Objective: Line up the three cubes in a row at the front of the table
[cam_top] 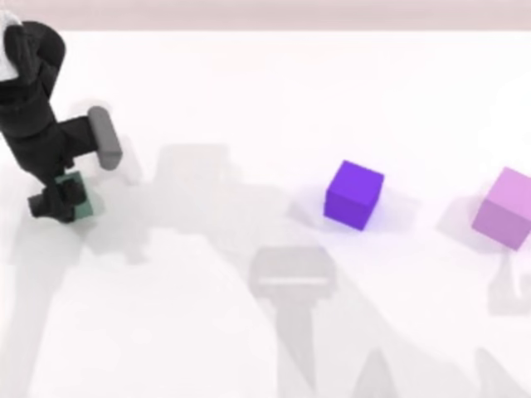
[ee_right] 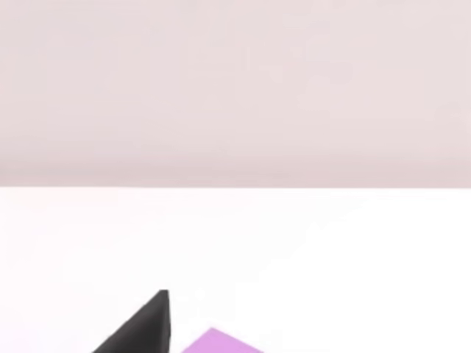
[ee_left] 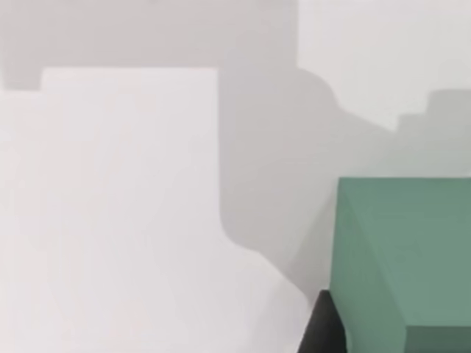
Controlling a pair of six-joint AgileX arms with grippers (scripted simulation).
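Note:
My left gripper (cam_top: 65,201) is down at the table's left, shut on the small teal-green cube (cam_top: 85,201). In the left wrist view one dark fingertip (ee_left: 324,331) presses against the side of that cube (ee_left: 405,250). The violet-purple cube (cam_top: 354,195) stands alone right of centre. At the right edge sits the lilac-pink cube (cam_top: 504,207). My right arm is outside the top view. Its wrist view shows one dark fingertip (ee_right: 143,331) with a gap to a corner of the lilac-pink cube (ee_right: 221,343); the other finger is hidden.
The white table (cam_top: 249,91) ends at a pinkish-beige strip (cam_top: 265,12) along the far side. Soft arm shadows lie across the middle and front. My left arm's grey link (cam_top: 106,137) sticks out above the teal-green cube.

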